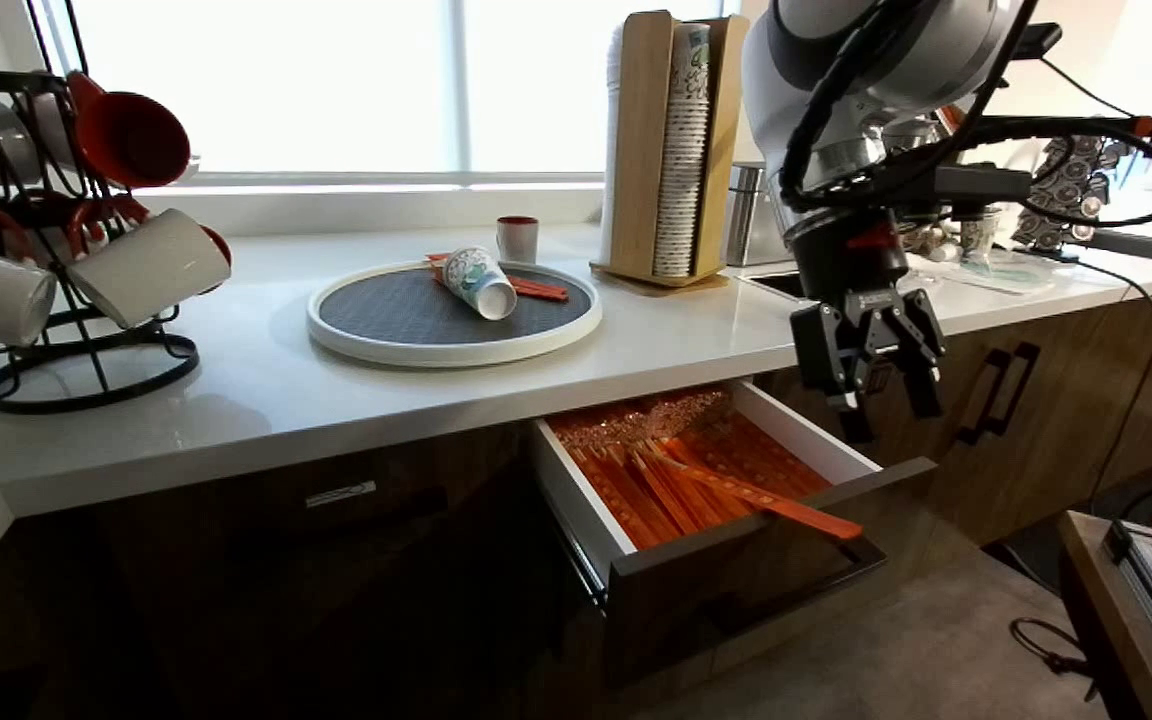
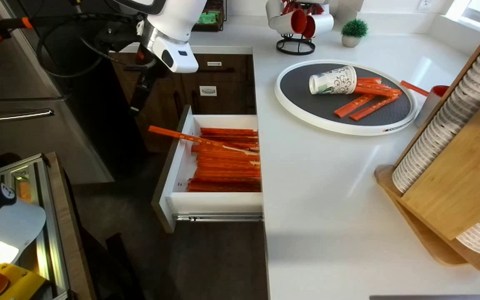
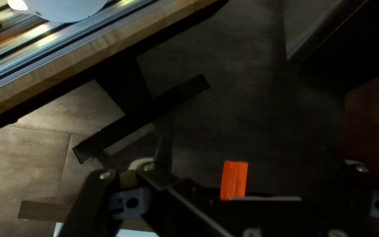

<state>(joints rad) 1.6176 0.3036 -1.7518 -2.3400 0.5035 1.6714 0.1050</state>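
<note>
My gripper hangs in the air beyond the drawer's front corner, jaws spread with nothing between them. A drawer with white walls stands pulled out, filled with orange paper-wrapped chopstick packets. One loose packet lies across the drawer front, its end jutting out past the edge; it is the thing nearest the gripper. In the wrist view that orange packet end shows beyond the dark gripper body, which hides the rest of it. The fingers look dark there and their tips are hard to make out.
On the counter, a round tray holds a tipped paper cup and several orange packets. A red-and-white mug, a wooden cup dispenser and a mug rack stand near it. A wood-edged cart faces the drawer.
</note>
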